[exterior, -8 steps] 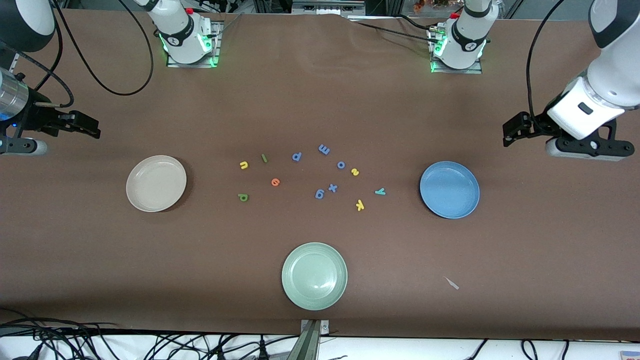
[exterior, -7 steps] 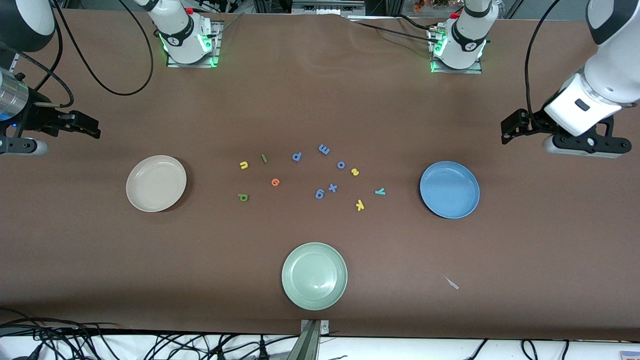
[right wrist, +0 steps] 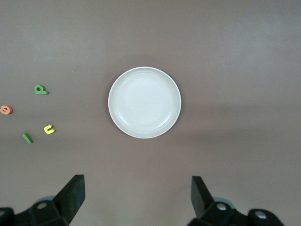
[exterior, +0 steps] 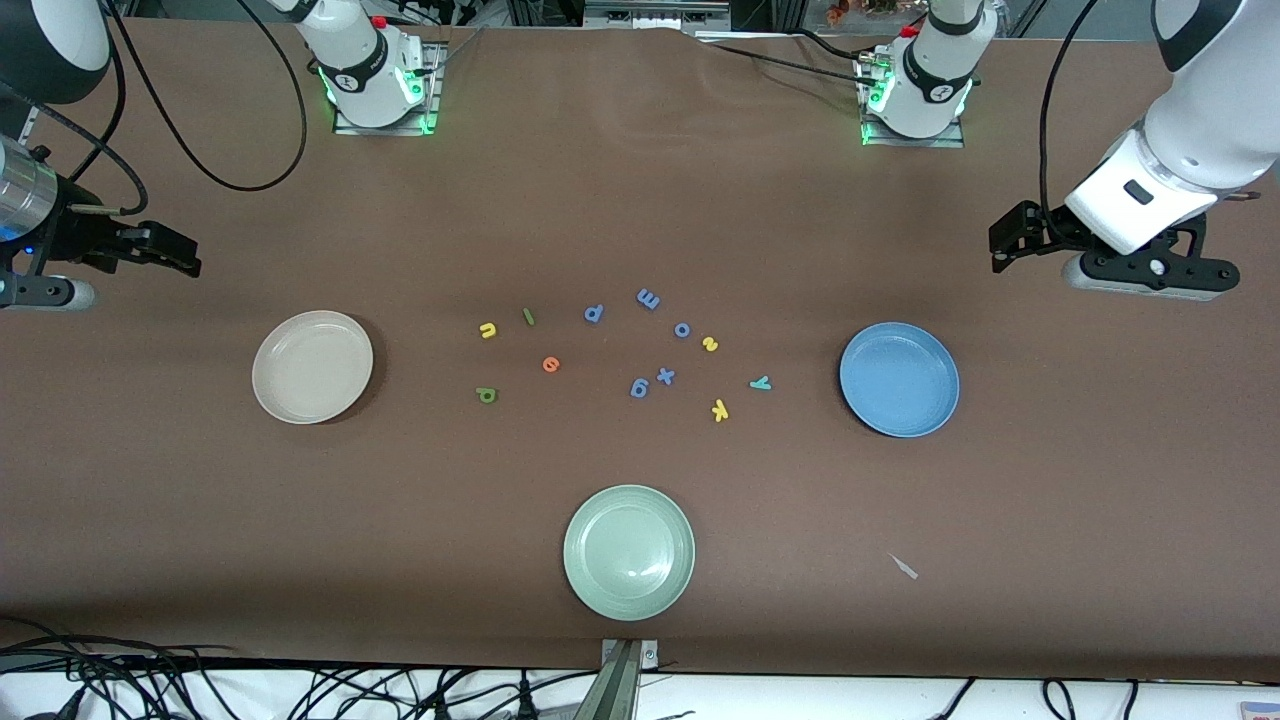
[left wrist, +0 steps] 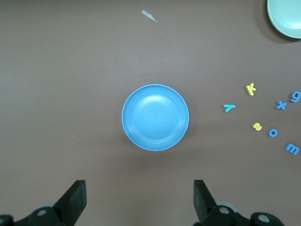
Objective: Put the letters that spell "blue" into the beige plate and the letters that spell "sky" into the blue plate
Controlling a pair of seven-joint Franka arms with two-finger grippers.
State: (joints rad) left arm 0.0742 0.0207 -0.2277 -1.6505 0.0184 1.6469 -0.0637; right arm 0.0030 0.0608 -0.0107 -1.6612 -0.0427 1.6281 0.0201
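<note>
Lying loose mid-frame in the front view: dark green b [exterior: 486, 395], thin green l [exterior: 528, 316], yellow u [exterior: 488, 330] and orange e [exterior: 550, 364] toward the centre-left; yellow s [exterior: 710, 344], yellow k [exterior: 719, 409] and teal y [exterior: 760, 383] toward the centre-right. Sitting among them, blue-purple letters [exterior: 648, 298]. All tiny foam shapes, flat on the brown table [exterior: 640, 200], none in a plate.

Resting at mid-left, beige plate [exterior: 312, 366]: round, plain, raised rim, holding nothing. Resting at mid-right, blue plate [exterior: 899, 379]: same shape, likewise holding nothing. Sitting at lower centre, pale green plate [exterior: 629, 552].

Hanging at the upper right of the frame, left gripper [exterior: 1005, 240], above bare table near the blue plate; in the left wrist view, fingers [left wrist: 75, 200] standing wide apart, gripping nothing, touching nothing. Hanging at the left edge, right gripper [exterior: 180, 255], above bare table near the beige plate; fingers [right wrist: 73, 195] likewise spread wide, carrying nothing.
</note>
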